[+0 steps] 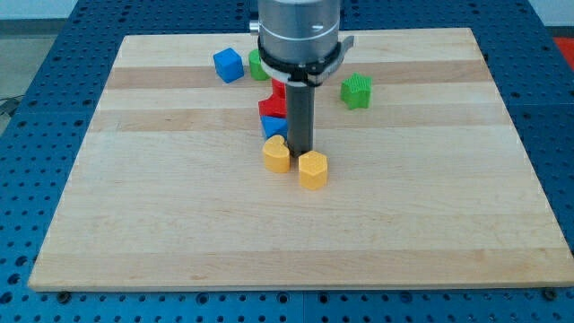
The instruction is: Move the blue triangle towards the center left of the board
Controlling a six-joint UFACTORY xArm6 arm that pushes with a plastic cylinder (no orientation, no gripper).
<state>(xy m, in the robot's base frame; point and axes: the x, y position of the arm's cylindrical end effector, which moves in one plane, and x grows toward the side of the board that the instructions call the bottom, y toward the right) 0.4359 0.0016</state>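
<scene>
The blue triangle (273,126) lies near the middle of the wooden board (179,206), partly hidden behind my rod. My tip (299,152) touches down just to its right, between a yellow block (277,154) at the left and a yellow hexagon block (313,169) at the lower right. A red block (272,108) sits right above the blue triangle, with another red piece (278,90) behind it.
A blue cube (229,65) stands near the view's top left of centre. A green block (257,64) is partly hidden behind the arm. A green star-like block (356,91) stands to the right of the rod.
</scene>
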